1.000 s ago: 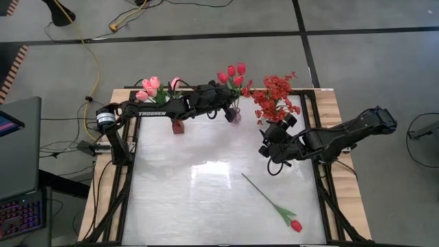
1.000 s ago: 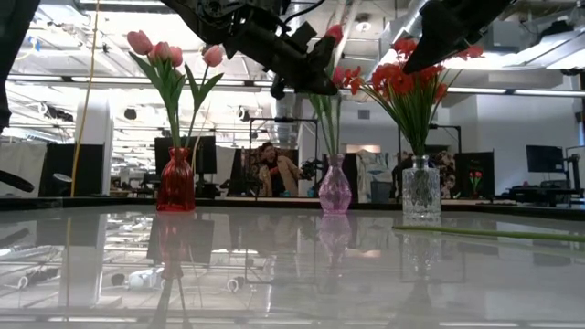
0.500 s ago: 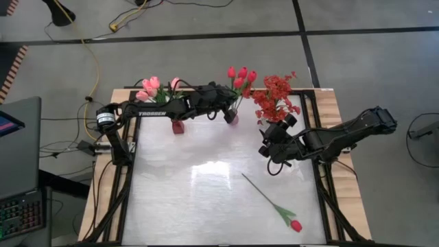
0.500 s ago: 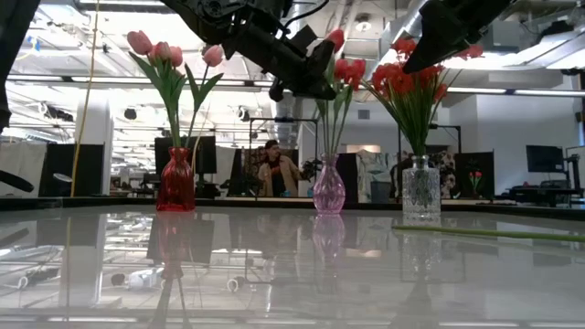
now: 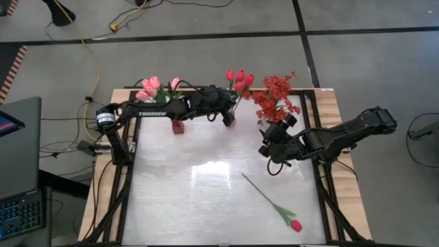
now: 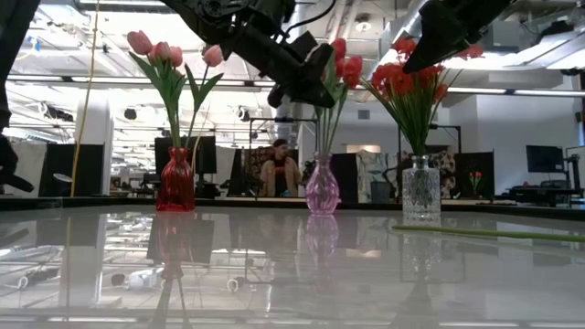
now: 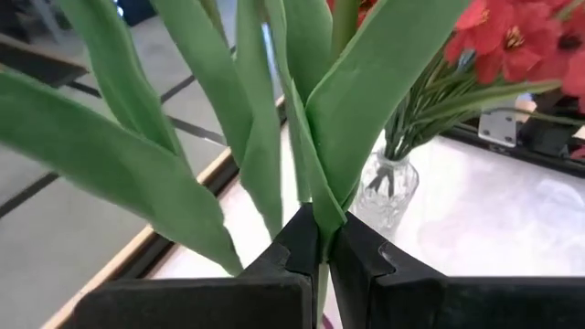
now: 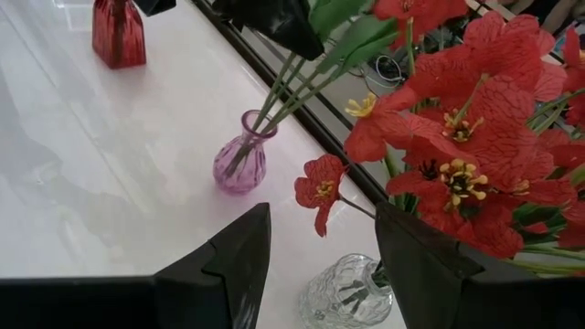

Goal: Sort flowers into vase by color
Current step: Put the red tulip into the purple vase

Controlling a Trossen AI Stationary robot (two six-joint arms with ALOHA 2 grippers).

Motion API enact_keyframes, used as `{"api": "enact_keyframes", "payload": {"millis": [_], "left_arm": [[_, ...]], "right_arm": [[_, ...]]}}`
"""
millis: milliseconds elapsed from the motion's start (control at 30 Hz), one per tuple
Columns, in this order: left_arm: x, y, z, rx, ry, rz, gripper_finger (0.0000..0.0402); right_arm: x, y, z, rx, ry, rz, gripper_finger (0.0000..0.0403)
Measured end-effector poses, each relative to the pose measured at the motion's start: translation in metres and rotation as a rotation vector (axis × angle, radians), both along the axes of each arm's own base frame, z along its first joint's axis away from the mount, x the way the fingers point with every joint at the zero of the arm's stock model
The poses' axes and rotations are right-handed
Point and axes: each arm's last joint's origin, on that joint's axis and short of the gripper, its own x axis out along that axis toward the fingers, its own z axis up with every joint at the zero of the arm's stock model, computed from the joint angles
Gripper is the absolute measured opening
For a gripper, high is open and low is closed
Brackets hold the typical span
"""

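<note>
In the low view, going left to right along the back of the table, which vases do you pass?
Red vase with pink tulips → pink vase with red tulips → clear glass vase with red blossoms.

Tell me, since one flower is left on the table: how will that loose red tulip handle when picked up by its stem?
The red tulip lies flat, its thin stem long and nearly straight, so it is probably light and fairly stiff. The head and leaf sit at one end, so gripped mid-stem it may droop or swing that way. So thin a stem could also twist between the fingers.
</note>
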Motion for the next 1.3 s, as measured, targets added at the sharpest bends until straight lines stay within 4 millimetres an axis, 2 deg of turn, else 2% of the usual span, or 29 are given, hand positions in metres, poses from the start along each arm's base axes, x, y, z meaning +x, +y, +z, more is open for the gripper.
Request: {"api": "enact_keyframes", "payload": {"millis": [433,533,767,933,1100,1300], "left_arm": [[-0.001,0.000,-0.003,-0.029,0.019,0.029,0.0008],[-0.002,0.000,-0.003,-0.028,0.018,0.040,0.0029],[-0.002,0.000,-0.003,-0.016,0.024,0.035,0.0113],[-0.003,0.000,-0.003,-0.018,0.037,0.034,0.0158],[-0.011,-0.005,0.004,-0.018,0.090,0.022,0.0181],[-0.021,-0.025,0.027,0.034,0.088,-0.044,0.0190]], "right_arm": [[0.000,0.000,0.000,0.001,0.000,0.000,0.0225],[0.000,0.000,0.000,0.001,0.000,0.000,0.0225],[0.000,0.000,0.000,0.001,0.001,0.001,0.0225],[0.000,0.000,0.000,0.001,0.003,0.002,0.0225],[0.000,0.000,0.000,0.004,0.004,0.004,0.0225],[0.001,0.000,0.000,0.005,-0.001,0.006,0.0225]]}}
